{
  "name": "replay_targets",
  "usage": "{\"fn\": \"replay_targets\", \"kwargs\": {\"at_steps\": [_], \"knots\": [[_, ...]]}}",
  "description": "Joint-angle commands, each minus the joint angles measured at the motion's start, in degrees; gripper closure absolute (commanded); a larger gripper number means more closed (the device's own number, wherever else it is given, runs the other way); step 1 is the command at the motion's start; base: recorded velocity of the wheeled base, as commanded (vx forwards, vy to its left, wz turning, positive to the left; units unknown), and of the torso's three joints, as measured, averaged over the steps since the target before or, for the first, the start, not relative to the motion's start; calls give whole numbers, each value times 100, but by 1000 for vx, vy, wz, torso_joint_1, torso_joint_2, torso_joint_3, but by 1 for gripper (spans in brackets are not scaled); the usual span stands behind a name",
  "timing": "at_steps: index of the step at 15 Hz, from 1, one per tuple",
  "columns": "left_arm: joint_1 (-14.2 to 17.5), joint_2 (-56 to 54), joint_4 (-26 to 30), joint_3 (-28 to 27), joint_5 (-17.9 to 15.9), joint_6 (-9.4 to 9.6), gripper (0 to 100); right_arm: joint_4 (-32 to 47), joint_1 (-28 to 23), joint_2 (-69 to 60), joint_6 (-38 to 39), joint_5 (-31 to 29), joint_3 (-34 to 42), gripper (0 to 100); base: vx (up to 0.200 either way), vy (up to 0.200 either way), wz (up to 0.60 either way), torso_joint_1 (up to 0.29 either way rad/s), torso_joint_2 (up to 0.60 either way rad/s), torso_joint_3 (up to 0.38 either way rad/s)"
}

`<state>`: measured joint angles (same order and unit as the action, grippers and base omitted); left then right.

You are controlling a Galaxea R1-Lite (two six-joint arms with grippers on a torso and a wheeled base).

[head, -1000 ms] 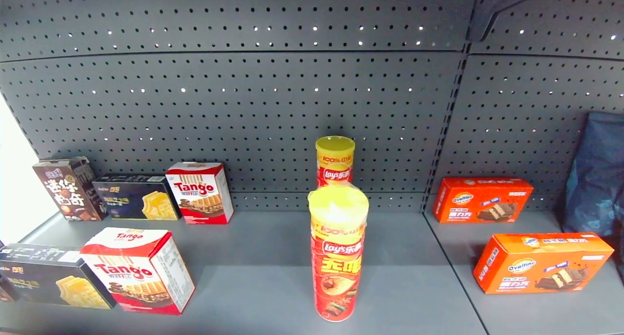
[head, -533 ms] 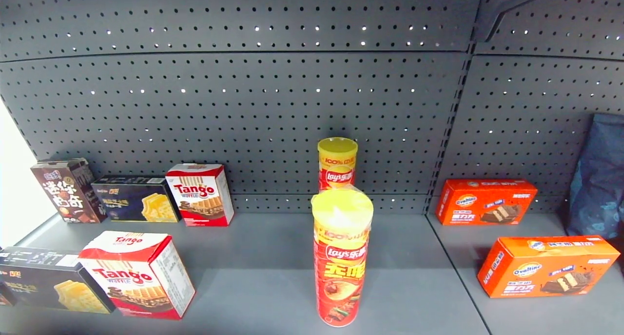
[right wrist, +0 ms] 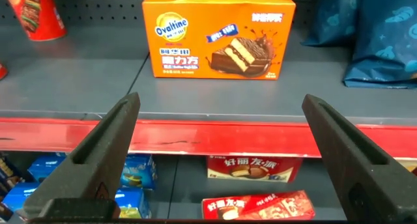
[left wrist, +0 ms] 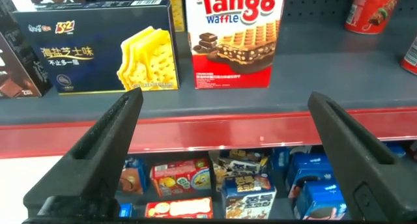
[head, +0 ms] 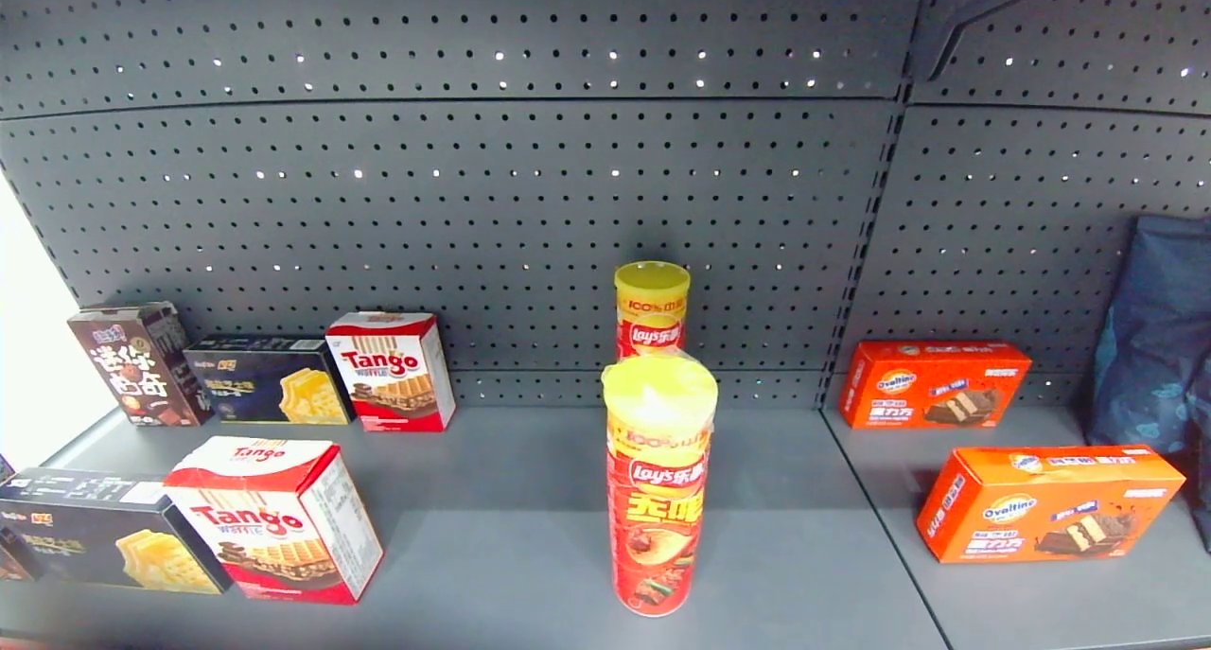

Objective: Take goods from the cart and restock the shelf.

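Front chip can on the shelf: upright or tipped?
Upright. The front chip can stands on its base on the shelf, with its yellow lid on top.

My head view wobbled: the whole shelf (head: 511,527) slid slightly down and right in frame, then back up; only the camera moved.

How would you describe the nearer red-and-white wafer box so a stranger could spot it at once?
On the grey shelf, go to the left end, front row. There the red-and-white wafer box stands beside a dark biscuit box. Its twin sits farther back by the pegboard; this one is nearer the shelf edge and turned at an angle.
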<state>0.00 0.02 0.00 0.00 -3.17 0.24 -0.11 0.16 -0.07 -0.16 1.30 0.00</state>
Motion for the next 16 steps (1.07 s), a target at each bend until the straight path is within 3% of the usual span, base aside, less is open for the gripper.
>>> {"fn": "replay_targets", "kwargs": {"at_steps": [1, 13, 16], "knots": [[0, -2, 0, 0, 1, 2, 0, 2, 2, 7, -2, 1, 0, 0, 0, 0, 0, 0, 0, 0], [0, -2, 0, 0, 1, 2, 0, 2, 2, 7, -2, 1, 0, 0, 0, 0, 0, 0, 0, 0], [0, -2, 0, 0, 1, -7, 0, 2, 2, 7, -2, 1, 0, 0, 0, 133, 0, 2, 0, 0]]}}
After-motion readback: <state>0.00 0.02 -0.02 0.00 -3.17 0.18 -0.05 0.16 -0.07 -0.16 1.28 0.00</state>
